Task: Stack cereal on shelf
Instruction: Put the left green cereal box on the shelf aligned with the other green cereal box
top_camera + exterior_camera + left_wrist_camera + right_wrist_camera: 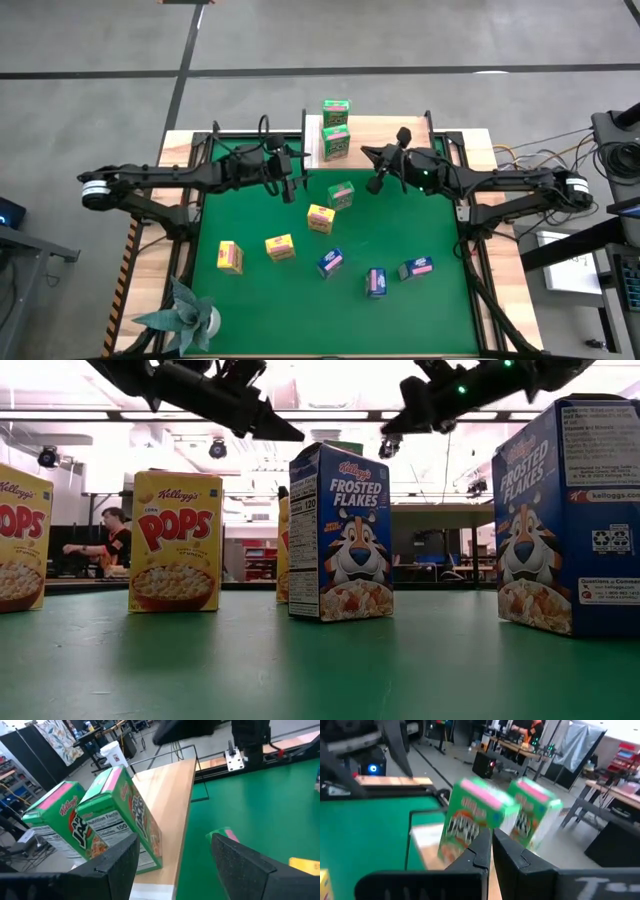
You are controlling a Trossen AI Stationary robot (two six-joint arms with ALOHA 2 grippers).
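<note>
A robotics lab — concrete floor [400, 40], ceiling strip lights [330, 415], cluttered workbenches [520, 745] behind.

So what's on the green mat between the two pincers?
In the high view bare green mat and the shelf's front end, with a green cereal box on it, lie between the left pincer and the right pincer. The third green cereal box sits just nearer than that gap.

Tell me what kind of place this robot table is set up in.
Probably a robotics lab or workshop. A person works at a bench beyond the green mat, track lights hang from an open ceiling, and cables and equipment stands ring the table on a bare concrete floor.
</note>
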